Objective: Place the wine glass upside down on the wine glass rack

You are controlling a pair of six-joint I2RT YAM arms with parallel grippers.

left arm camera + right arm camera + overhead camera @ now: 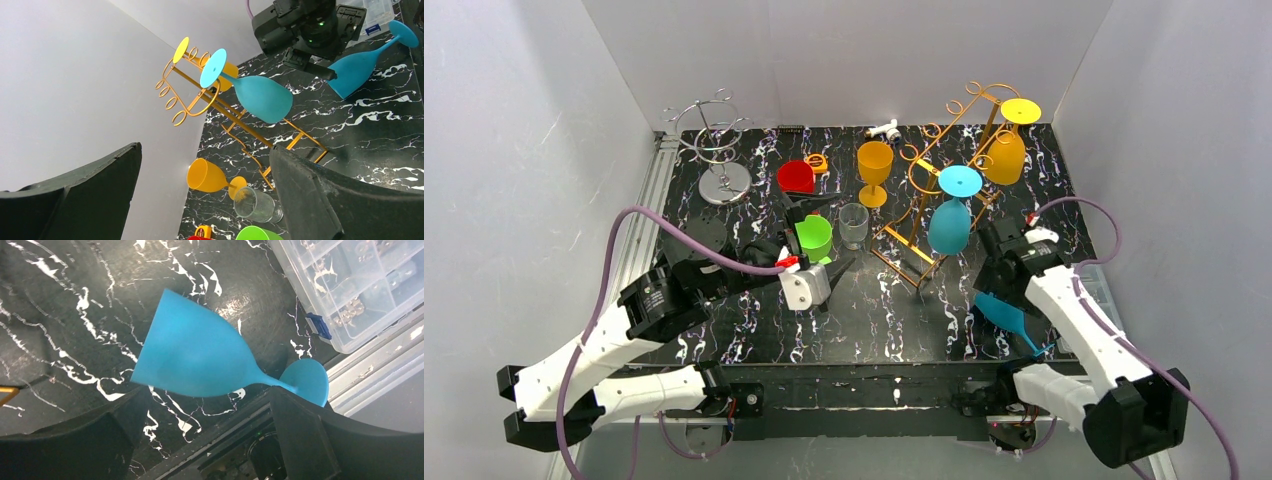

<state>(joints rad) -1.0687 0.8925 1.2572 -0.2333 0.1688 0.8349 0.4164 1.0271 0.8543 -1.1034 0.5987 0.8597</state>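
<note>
A gold wire rack (924, 190) stands at the right of the black marble table. A blue glass (950, 222) and a yellow glass (1007, 152) hang on it upside down; the rack also shows in the left wrist view (200, 95). A second blue wine glass (200, 360) lies on its side near the front right edge (1006, 312). My right gripper (207, 400) is open just above it, a finger at each side, not touching. An orange wine glass (874, 170) stands upright behind the middle. My left gripper (205, 150) is open and empty over the green cup (814, 237).
A clear tumbler (854, 225), a red cup (796, 177) and a small orange tape measure (817, 162) sit mid-table. A silver wire rack (719, 150) stands at the back left. A clear parts box (360, 285) lies on the table at its right edge.
</note>
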